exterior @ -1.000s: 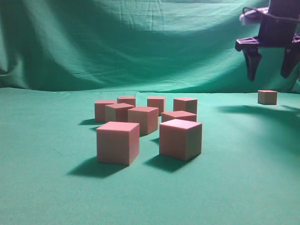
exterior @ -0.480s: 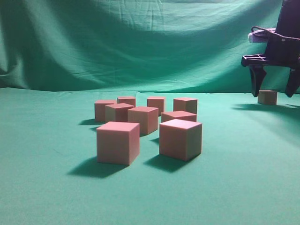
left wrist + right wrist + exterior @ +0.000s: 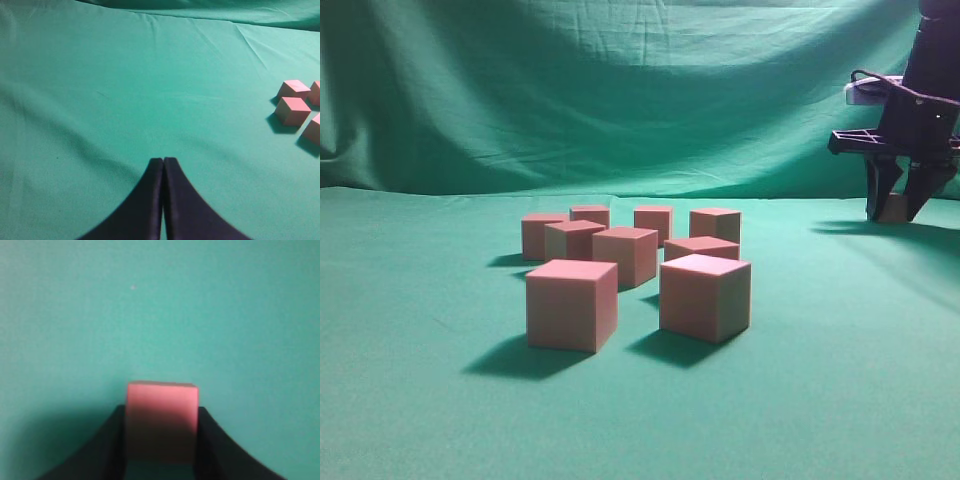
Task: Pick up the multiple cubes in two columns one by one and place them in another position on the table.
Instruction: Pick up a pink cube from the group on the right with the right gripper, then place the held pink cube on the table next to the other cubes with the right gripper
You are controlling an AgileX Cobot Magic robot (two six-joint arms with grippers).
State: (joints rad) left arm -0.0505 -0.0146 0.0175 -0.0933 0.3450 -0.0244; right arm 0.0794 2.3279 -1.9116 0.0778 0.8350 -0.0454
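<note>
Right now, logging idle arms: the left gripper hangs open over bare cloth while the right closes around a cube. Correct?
Not quite. The left gripper is shut, fingers pressed together, as the left wrist view shows. The right gripper does straddle a cube.

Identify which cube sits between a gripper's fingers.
The lone cube at the exterior view's far right, apart from the cluster. The right gripper brackets it, fingers against both its sides in the right wrist view.

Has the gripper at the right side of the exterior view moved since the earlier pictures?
Yes. The right gripper has come down against the green backdrop, and its fingers now flank the lone cube on the table.
</note>
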